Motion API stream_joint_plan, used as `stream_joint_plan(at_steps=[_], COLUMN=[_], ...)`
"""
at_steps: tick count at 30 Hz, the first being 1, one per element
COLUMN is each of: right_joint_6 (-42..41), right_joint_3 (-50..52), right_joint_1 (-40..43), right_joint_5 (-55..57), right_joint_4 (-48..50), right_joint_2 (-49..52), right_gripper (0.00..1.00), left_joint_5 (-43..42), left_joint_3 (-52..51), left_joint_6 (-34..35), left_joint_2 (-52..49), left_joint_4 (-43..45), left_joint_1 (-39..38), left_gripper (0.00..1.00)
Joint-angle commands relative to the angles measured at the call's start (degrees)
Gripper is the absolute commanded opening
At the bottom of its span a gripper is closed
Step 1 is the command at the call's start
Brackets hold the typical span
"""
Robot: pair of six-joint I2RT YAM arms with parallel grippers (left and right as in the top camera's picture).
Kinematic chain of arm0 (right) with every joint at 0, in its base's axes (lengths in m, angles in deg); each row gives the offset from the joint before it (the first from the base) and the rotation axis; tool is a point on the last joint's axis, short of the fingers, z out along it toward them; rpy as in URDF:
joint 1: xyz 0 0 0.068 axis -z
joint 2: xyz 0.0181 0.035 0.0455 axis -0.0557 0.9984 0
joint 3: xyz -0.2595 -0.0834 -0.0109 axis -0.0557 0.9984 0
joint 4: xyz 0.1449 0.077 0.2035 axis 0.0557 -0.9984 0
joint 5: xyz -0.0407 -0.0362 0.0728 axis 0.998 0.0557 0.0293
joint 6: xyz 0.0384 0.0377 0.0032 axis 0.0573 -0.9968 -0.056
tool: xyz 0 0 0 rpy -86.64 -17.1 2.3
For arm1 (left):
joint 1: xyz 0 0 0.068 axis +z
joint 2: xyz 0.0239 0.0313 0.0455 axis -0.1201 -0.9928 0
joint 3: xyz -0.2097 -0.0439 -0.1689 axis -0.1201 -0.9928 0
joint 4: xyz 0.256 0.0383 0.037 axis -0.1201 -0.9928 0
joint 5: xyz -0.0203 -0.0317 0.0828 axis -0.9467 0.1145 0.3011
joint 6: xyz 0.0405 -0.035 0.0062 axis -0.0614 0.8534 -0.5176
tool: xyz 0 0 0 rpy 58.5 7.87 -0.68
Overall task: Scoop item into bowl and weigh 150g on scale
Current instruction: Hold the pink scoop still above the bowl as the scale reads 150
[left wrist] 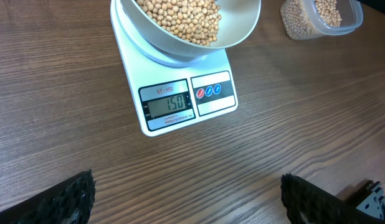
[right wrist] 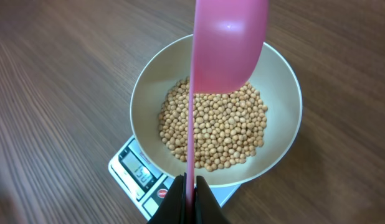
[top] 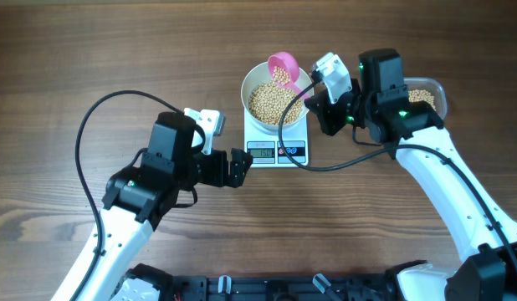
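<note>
Left gripper [top: 240,167] released and empty, just left of the scale [top: 278,152]. Bowl [top: 248,90] of beans [top: 271,104] stands on the scale; display reads 150. Right gripper [right wrist: 187,194] clenched on pink scoop [top: 284,62] above the bowl. Tub [top: 436,90] right of the scale.

We are seeing a pink scoop [right wrist: 227,43] reaching forward from between the right fingers [right wrist: 172,204], a clear tub [left wrist: 298,28] sitting far ahead-right of the left fingers [left wrist: 61,199], wooden table [left wrist: 68,93] spreading beneath both.
</note>
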Motion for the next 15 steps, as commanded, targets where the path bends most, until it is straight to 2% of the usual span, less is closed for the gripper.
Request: stream_joint_plan(at_steps=[1, 5, 15], right_joint_6=[8.31, 8.85, -5.68], right_joint_3=[-1.4, -1.4, -1.4], right_joint_1=[-0.24, -0.24, -0.24], right_joint_5=[-0.74, 3.21, -2.43], right_joint_4=[-0.26, -0.44, -0.48], right_joint_2=[0.7, 0.7, 0.7], right_gripper=[0.04, 0.05, 0.04], left_joint_5=[-0.24, -0.24, -0.24], left_joint_3=[-0.22, -0.22, -0.22], left_joint_6=[-0.94, -0.94, -0.94], left_joint_2=[0.0, 0.0, 0.0], left_joint_4=[0.17, 0.17, 0.17], left_joint_1=[-0.22, -0.22, -0.22], left_gripper=[1.0, 1.0, 1.0])
